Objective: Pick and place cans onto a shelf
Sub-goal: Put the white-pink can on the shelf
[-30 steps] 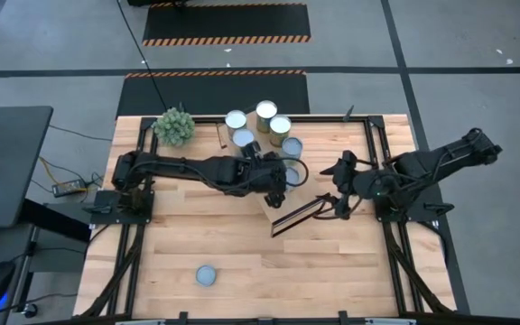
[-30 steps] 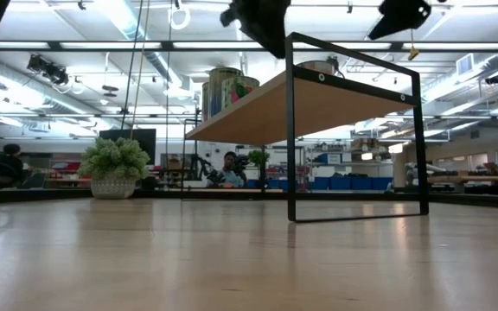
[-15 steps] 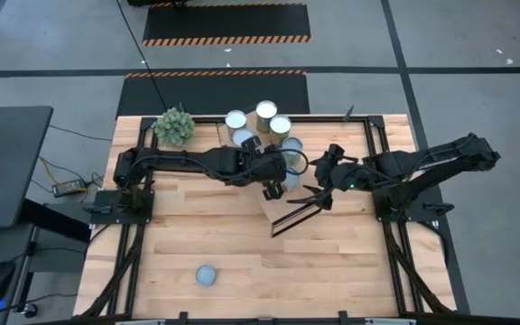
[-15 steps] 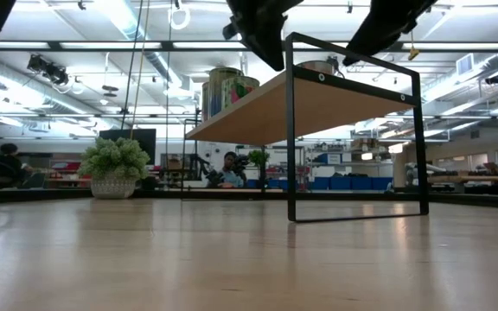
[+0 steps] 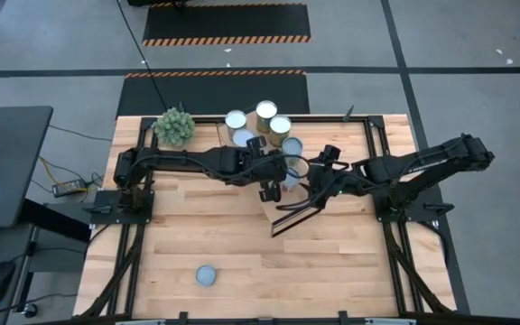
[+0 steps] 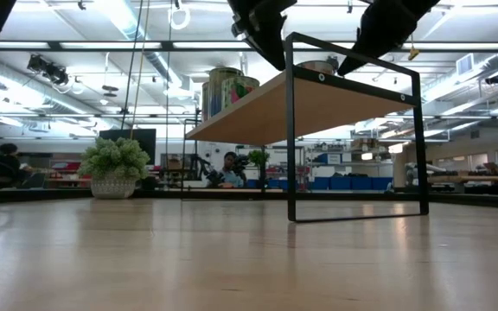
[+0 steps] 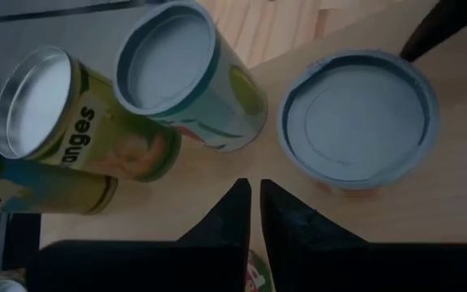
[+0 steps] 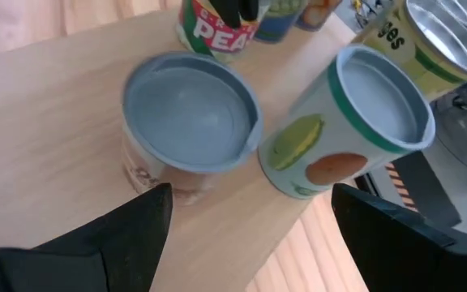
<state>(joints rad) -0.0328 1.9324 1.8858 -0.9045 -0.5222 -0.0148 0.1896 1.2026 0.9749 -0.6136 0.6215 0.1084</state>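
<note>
Shelf (image 5: 283,194) top: cans (image 5: 258,125) crowd far end, both arms overhead block access. Tabletop (image 5: 332,262) near-side of shelf open; lone can (image 5: 207,275) only obstacle.

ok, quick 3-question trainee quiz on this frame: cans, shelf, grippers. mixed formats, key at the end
1. True or false: the left gripper is shut and holds nothing.
2. Multiple choice: the right gripper is A) shut on a can, B) open, beside the short blue-lidded can on the shelf, C) parked off the table.
3. Fill in: one lone can sits on the tabletop, far from the shelf, near the ____ edge in the high view.

Key: 1 true; 2 B; 3 bottom.
</note>
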